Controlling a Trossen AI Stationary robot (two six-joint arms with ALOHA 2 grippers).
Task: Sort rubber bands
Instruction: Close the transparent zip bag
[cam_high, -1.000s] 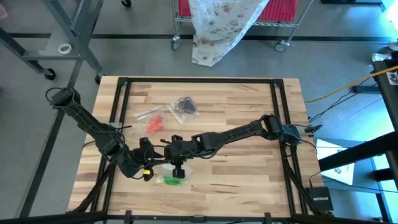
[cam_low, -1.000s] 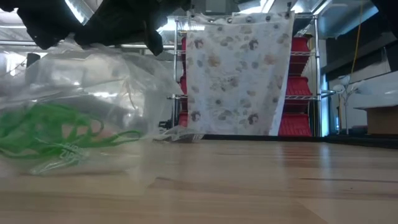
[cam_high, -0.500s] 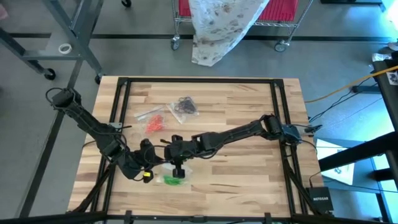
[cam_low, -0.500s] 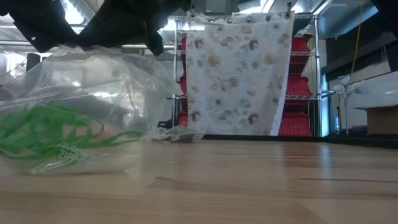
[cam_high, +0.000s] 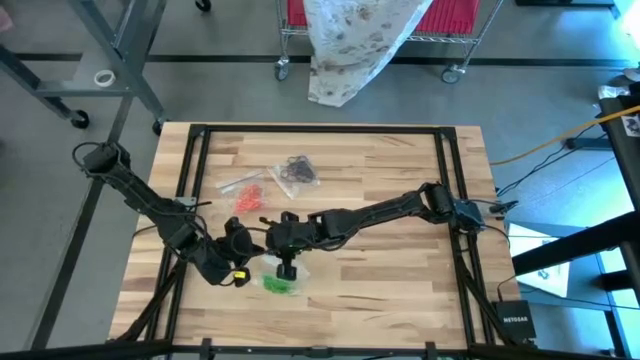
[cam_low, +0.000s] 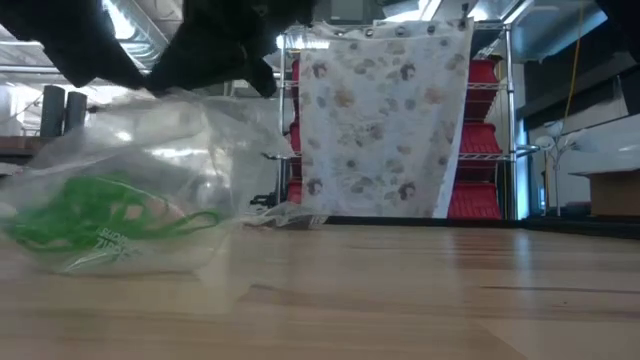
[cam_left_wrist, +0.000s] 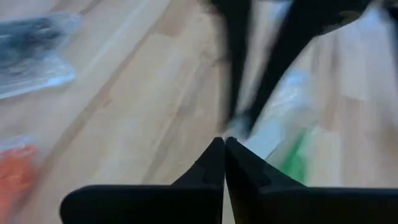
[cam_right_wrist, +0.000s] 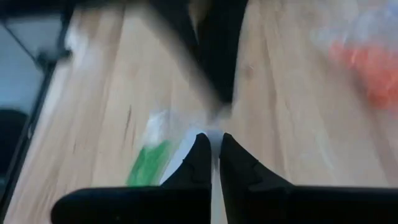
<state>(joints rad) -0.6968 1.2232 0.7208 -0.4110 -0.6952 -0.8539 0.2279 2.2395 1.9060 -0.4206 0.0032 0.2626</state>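
A clear bag (cam_low: 170, 150) with green rubber bands (cam_low: 90, 215) inside stands on the table near its front edge, left of the middle (cam_high: 275, 284). My two grippers meet over its top. My left gripper (cam_left_wrist: 224, 144) comes from the left and is shut on the bag. My right gripper (cam_right_wrist: 213, 142) comes from the right and is also shut on the bag. Farther back lie a bag of orange bands (cam_high: 250, 197) and a bag of black bands (cam_high: 297, 170). My left gripper pinches the bag's upper edge (cam_left_wrist: 237, 124) at its fingertips, slanting down from the table's left. The bag's bottom rests on the table. My right gripper pinches a thin strip of the bag's top edge (cam_right_wrist: 213, 127) between its two fingers, slanting down from the table's right. The bag hangs below them, its lower part with the green bands (cam_right_wrist: 148, 163) on the wood.
Black frame rails (cam_high: 195, 170) run along the wooden table's left and right sides. Bare wood (cam_high: 400, 280) lies to the right of the bag. Beyond the far edge stand a wire cart with a patterned cloth (cam_low: 385, 120) and a metal rack (cam_high: 120, 60).
The bag's top has come down a little. In the low view its left end has pulled in toward the middle, and the green bands have bunched closer. Both arms have stayed over the bag.
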